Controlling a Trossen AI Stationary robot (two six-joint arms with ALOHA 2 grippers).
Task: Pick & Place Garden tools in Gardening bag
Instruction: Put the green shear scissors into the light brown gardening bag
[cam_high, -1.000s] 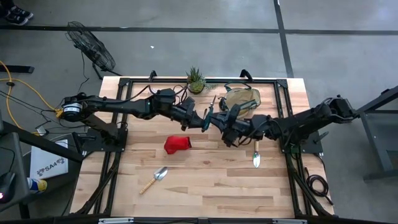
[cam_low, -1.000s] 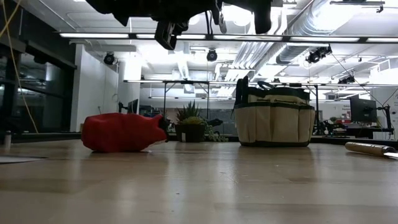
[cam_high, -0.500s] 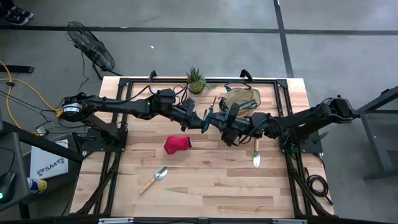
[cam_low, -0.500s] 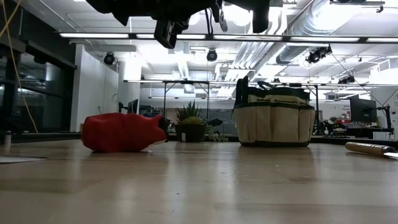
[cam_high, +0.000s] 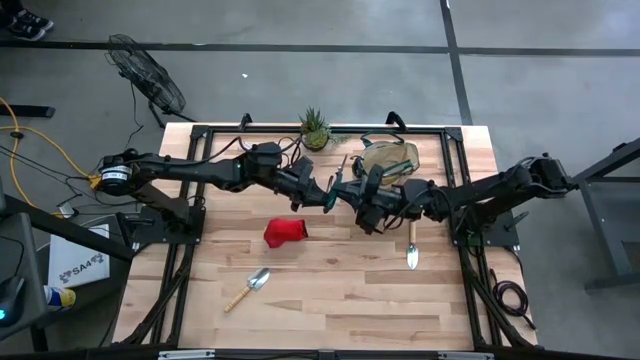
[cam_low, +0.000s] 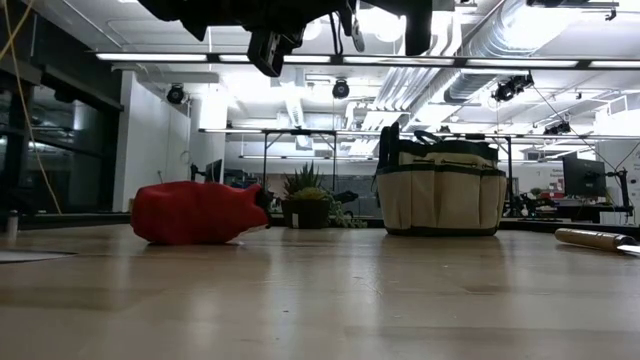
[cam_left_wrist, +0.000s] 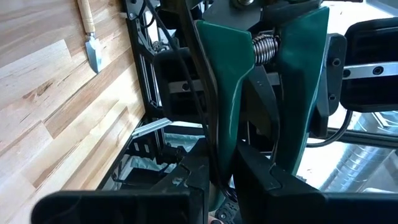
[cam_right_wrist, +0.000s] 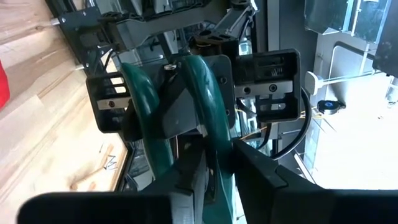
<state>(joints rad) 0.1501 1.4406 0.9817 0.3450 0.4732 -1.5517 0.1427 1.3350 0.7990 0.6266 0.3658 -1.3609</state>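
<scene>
The teal-handled pruning shears (cam_high: 340, 183) hang in the air over the table's middle, between my two grippers. My left gripper (cam_high: 325, 193) comes from the table's left and is shut on them. My right gripper (cam_high: 360, 203) comes from the right and is still partly open around their handles (cam_right_wrist: 208, 93). The tan gardening bag (cam_high: 388, 160) stands on its base at the far edge, just behind the grippers. A red glove (cam_high: 284, 232) and two wooden-handled trowels (cam_high: 250, 287) (cam_high: 412, 245) lie flat on the table. My left gripper pinches the shears between its two fingers (cam_left_wrist: 264, 180), reaching in level from the table's left; the two teal handles (cam_left_wrist: 227, 99) and the spring (cam_left_wrist: 264, 46) stand out beyond its fingers. The shears are clear of the table. My right gripper has the teal handles (cam_right_wrist: 217, 165) between its two fingers (cam_right_wrist: 264, 177), reaching in level from the table's right, opposite the left gripper. Its own fingers hide whether they touch the handles.
A spiky potted plant (cam_high: 315, 128) stands at the far edge, left of the bag. The near half of the table holds only the glove and the two trowels. A fan (cam_high: 150, 75) stands on the floor beyond the far left corner.
My right gripper's fingers have drawn in a little around the shears' handles. Both arms have stayed where they were, and the shears hang in the same place.
</scene>
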